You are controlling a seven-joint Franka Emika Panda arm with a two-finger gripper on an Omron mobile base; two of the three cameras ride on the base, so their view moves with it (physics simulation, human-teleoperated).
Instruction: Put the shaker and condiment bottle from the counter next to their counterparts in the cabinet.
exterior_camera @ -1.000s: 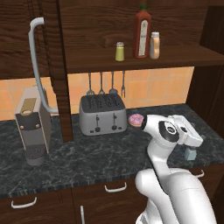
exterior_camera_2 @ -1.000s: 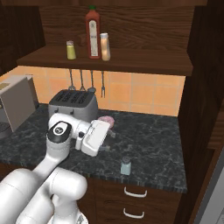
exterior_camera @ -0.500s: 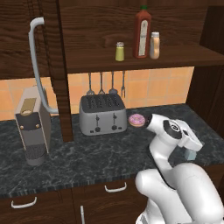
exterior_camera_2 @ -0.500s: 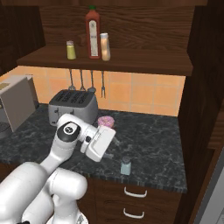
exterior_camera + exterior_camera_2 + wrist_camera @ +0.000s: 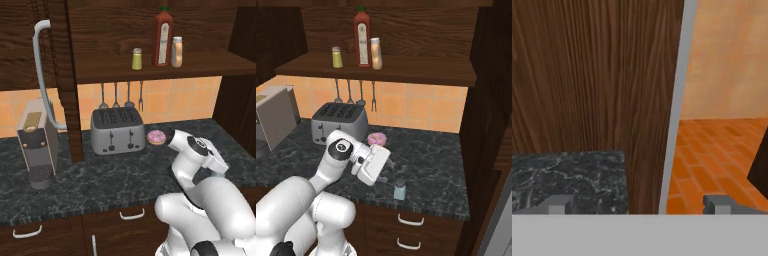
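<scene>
On counter (image 5: pixel 431 165), shaker (image 5: pixel 399 190) upright, axis vertical

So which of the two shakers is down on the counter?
The pale blue-grey shaker, standing upright near the counter's front edge. The yellow-green shaker stands up on the cabinet shelf beside the red bottle.

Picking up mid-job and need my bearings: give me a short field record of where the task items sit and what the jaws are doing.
condiment bottle: on the cabinet shelf, right beside the red bottle
yellow-green shaker: on the same shelf, left of the red bottle
shaker: upright on the counter, near its front edge
gripper: jaws open, empty, raised well above the counter
also on counter: toaster, pink donut
</scene>
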